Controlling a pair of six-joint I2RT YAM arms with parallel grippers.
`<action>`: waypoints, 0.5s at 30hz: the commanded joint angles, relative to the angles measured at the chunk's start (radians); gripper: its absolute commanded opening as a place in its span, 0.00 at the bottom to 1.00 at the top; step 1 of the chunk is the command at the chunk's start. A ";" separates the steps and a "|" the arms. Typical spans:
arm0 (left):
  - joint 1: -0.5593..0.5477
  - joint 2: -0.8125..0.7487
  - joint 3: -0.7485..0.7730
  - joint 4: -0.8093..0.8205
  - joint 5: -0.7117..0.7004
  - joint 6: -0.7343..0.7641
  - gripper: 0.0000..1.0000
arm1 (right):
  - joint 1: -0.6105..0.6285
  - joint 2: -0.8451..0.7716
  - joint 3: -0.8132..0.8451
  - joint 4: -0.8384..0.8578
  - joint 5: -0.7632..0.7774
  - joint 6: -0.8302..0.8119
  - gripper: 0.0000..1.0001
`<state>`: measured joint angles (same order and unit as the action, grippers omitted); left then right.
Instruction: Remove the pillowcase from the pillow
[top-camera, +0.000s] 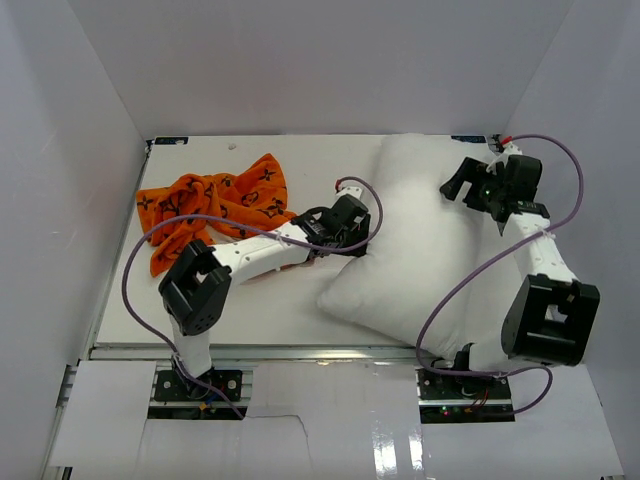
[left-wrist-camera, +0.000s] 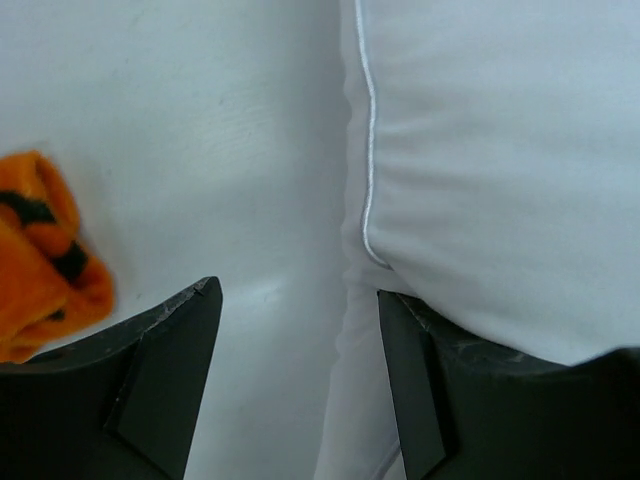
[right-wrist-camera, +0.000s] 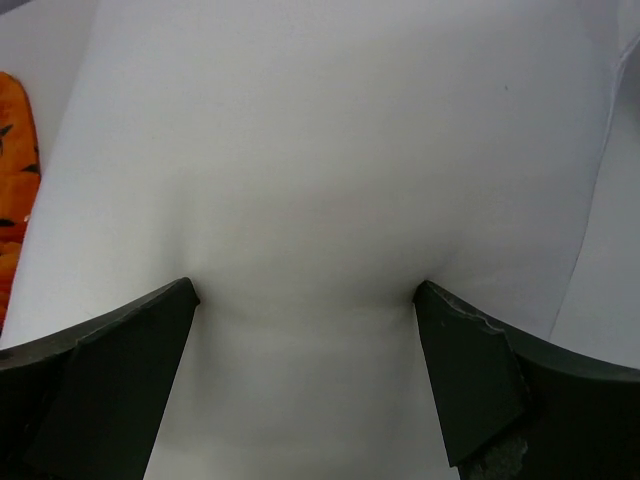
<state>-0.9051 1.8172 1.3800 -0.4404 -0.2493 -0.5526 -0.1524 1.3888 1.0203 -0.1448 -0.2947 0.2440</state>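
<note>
The orange pillowcase (top-camera: 215, 205), printed with black motifs, lies crumpled at the back left of the table, apart from the pillow. Its edge also shows in the left wrist view (left-wrist-camera: 45, 265) and the right wrist view (right-wrist-camera: 14, 150). The plain white pillow (top-camera: 425, 240) lies bare at centre right. My left gripper (top-camera: 358, 240) is open at the pillow's left edge. In the left wrist view (left-wrist-camera: 298, 292) its right finger touches the piped edge of the pillow (left-wrist-camera: 480, 170). My right gripper (top-camera: 465, 183) is open over the pillow's back right, and its fingertips (right-wrist-camera: 430, 300) press on the pillow (right-wrist-camera: 320, 150).
White walls (top-camera: 90, 130) enclose the table on the left, back and right. The white tabletop (top-camera: 280, 300) shows between the pillowcase and the pillow. Purple cables (top-camera: 140, 260) loop from both arms.
</note>
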 joint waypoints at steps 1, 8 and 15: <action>-0.008 0.086 0.128 0.097 0.016 -0.017 0.75 | 0.007 0.137 0.194 0.093 -0.089 -0.023 0.96; -0.002 0.260 0.350 0.023 0.018 0.003 0.75 | 0.007 0.311 0.469 0.003 -0.132 -0.077 0.96; 0.005 0.144 0.315 -0.029 -0.105 0.040 0.77 | 0.007 0.244 0.489 -0.058 -0.073 -0.106 0.98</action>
<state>-0.9051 2.0995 1.6936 -0.4435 -0.2646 -0.5396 -0.1486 1.7172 1.5085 -0.1780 -0.3813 0.1692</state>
